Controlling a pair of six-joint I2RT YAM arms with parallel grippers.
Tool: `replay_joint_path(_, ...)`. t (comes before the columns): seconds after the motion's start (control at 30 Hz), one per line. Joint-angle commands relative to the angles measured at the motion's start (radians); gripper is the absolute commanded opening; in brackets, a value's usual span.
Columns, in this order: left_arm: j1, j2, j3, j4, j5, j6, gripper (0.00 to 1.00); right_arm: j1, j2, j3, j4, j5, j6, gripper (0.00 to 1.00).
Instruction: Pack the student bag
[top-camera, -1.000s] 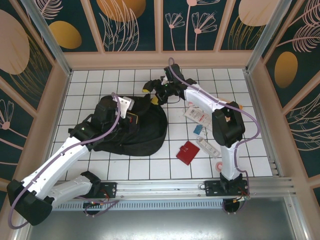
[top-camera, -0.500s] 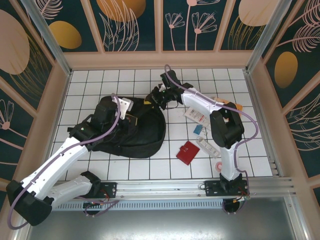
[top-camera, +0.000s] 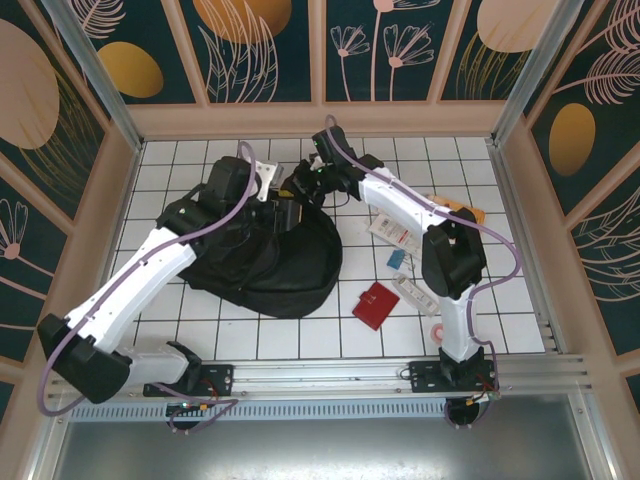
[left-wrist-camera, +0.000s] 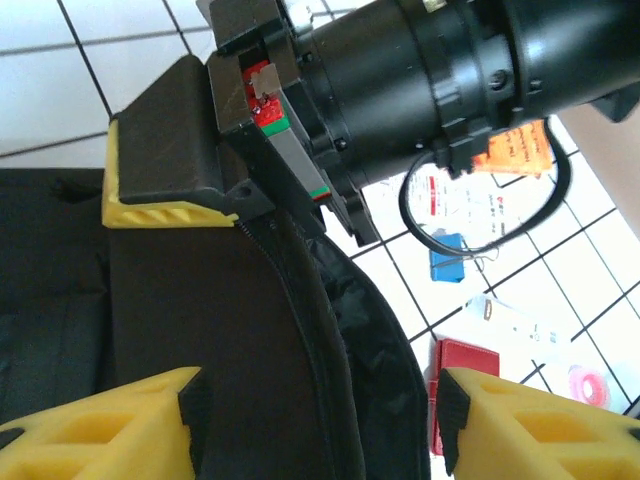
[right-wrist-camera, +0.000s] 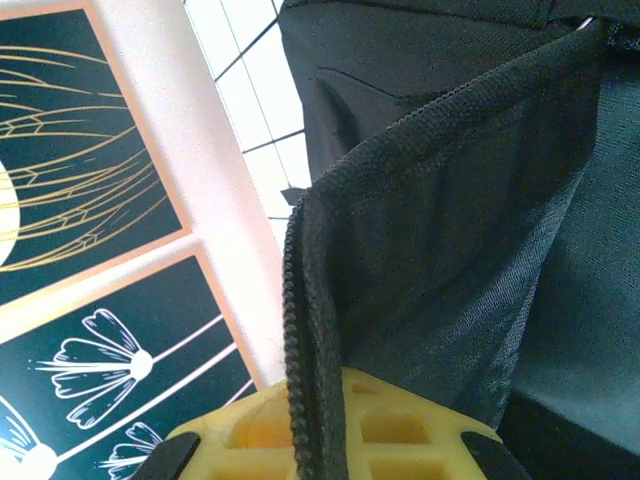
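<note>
The bag (top-camera: 265, 260) lies left of centre on the desk (top-camera: 320, 335). The right pincer (right-wrist-camera: 330, 430) pinches the bag's zipper edge (right-wrist-camera: 300, 330) at its far rim. The left pincer (left-wrist-camera: 320, 420) is spread just above the bag, beside the right pincer. The left is nearer the opening, which likely lies directly below it.

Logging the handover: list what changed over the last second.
The left hand opened and moved away from the bases, toward the far edge of the student bag. The right hand swung left and shut on the bag's zipper rim. The red wallet and packets stayed put.
</note>
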Motion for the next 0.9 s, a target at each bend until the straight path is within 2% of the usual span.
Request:
replay_joint_path(0.0,-0.004,0.061,0.061,-0.062,0.003,-0.012,0.62,0.01,-0.002,0.034,0.002,-0.005,0.017,0.09)
replay_joint_path(0.1,-0.007,0.116,0.087,-0.078,-0.01,-0.001,0.63,0.011,-0.003,0.043,-0.001,-0.005,0.017,0.09)
replay_joint_path(0.27,-0.035,0.182,0.138,-0.121,-0.121,0.021,0.63,0.011,0.0,0.052,-0.004,-0.008,0.014,0.1)
replay_joint_path(0.37,-0.066,0.207,0.156,-0.156,-0.208,0.042,0.59,0.011,0.001,0.053,-0.004,-0.009,0.012,0.1)
replay_joint_path(0.5,-0.083,0.21,0.154,-0.172,-0.261,0.055,0.43,0.011,0.003,0.051,-0.005,-0.008,0.008,0.09)
replay_joint_path(0.73,-0.086,0.177,0.15,-0.175,-0.276,0.063,0.03,0.006,0.007,0.039,0.001,-0.002,0.008,0.1)
replay_joint_path(0.77,-0.085,0.171,0.152,-0.176,-0.272,0.065,0.0,0.006,0.01,0.04,-0.002,0.0,0.006,0.1)
replay_joint_path(0.87,-0.085,0.156,0.147,-0.17,-0.25,0.069,0.0,0.004,0.015,0.043,-0.004,0.003,0.004,0.1)
